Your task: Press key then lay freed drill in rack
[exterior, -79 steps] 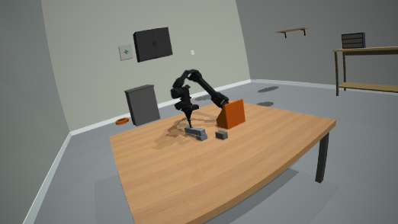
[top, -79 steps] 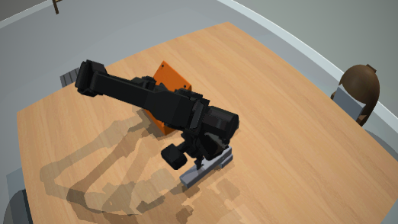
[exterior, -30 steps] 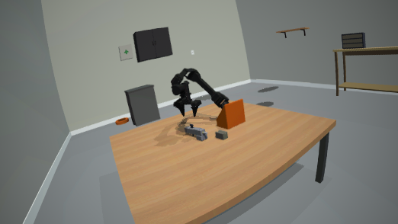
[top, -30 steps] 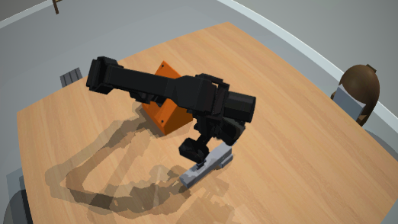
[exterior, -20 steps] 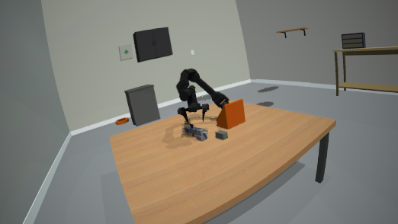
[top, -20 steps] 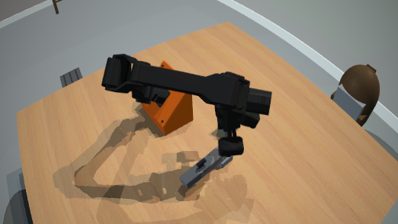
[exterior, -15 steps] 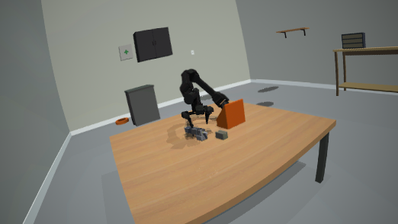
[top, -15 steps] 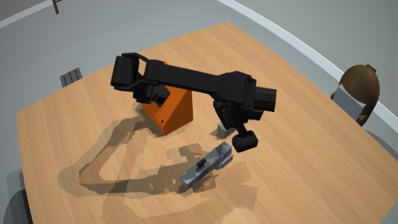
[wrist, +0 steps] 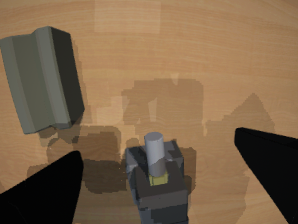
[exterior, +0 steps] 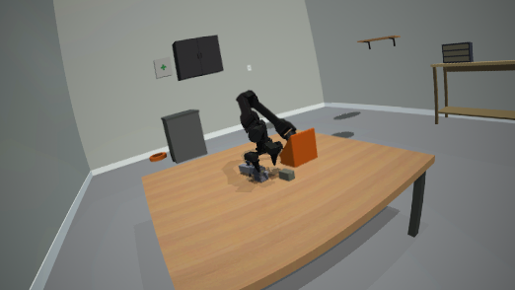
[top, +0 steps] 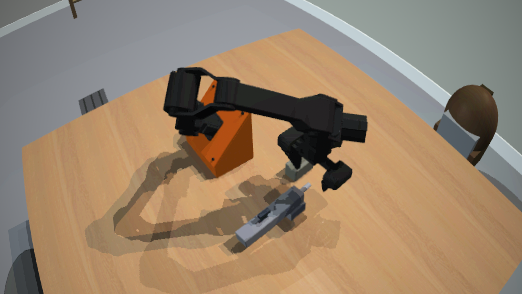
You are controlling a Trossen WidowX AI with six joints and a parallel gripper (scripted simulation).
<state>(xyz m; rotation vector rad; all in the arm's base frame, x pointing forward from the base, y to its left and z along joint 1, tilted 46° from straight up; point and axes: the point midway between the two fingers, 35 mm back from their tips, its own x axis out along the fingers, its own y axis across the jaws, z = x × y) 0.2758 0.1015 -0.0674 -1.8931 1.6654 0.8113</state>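
The grey drill [top: 292, 201] [exterior: 253, 171] [wrist: 160, 189] is stuck in the end of a longer light-grey body on the wooden table [top: 400, 200], with its round tip [top: 305, 187] [wrist: 154, 144] pointing toward the arm. This body [top: 252, 229] extends behind it and carries a small dark key [top: 262, 215] on top. My gripper [top: 317, 172] [exterior: 262, 157] [wrist: 161, 147] is open and empty. It hangs just above the drill's tip end, with one finger on each side. A small grey block [top: 296, 170] [exterior: 286, 174] [wrist: 41, 79], which looks like the rack, stands beside the left finger.
An orange wedge [top: 231, 145] [exterior: 302, 145] stands on the table behind the block, at the arm's base. A brown chair [top: 472, 120] stands past the table's right edge. A grey bin [exterior: 183, 134] stands by the far wall.
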